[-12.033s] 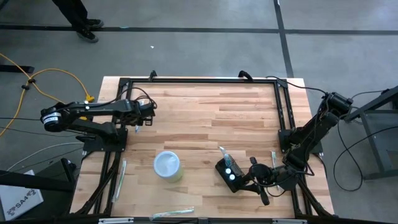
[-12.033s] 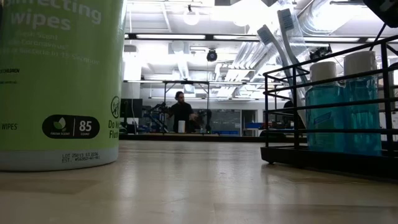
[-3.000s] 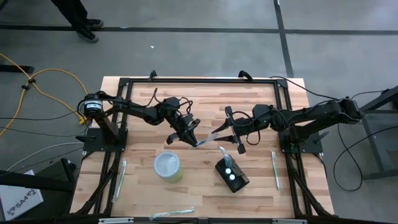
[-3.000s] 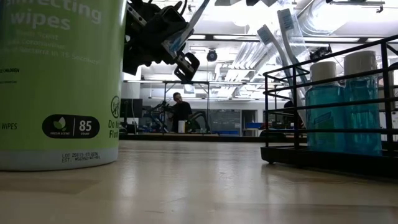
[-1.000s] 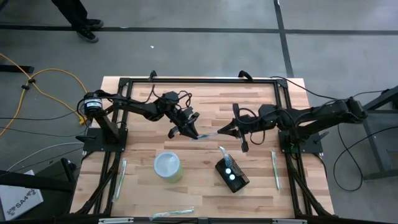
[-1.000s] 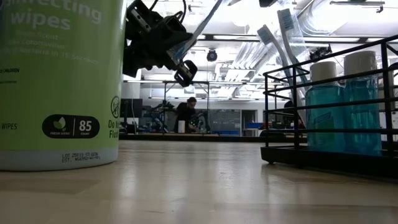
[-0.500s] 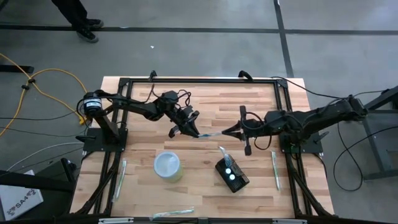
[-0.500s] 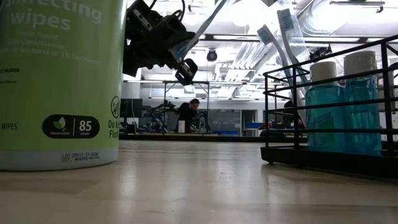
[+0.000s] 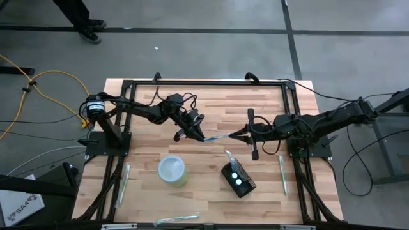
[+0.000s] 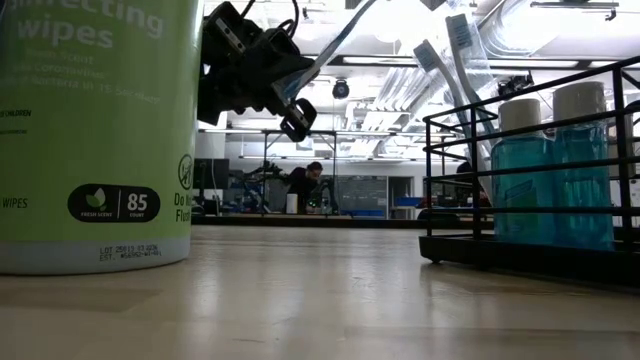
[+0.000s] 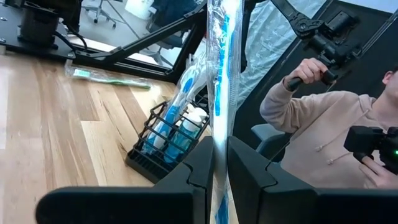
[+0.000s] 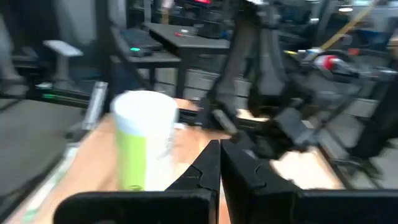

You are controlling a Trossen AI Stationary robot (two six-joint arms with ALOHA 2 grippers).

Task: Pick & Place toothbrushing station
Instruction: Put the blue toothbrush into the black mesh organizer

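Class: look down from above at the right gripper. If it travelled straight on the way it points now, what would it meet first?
Most likely the clear-wrapped toothbrush that the left gripper holds, then that gripper itself. The shut right gripper points across the wooden table at them; it sits higher than the left gripper, and depth is uncertain.

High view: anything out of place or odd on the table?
Nothing spilled or broken. The toothbrushing station sits skewed to the table edges. Packaged toothbrushes lie loose by the left rail, front edge and right rail. The left gripper holds another wrapped toothbrush in mid-air.
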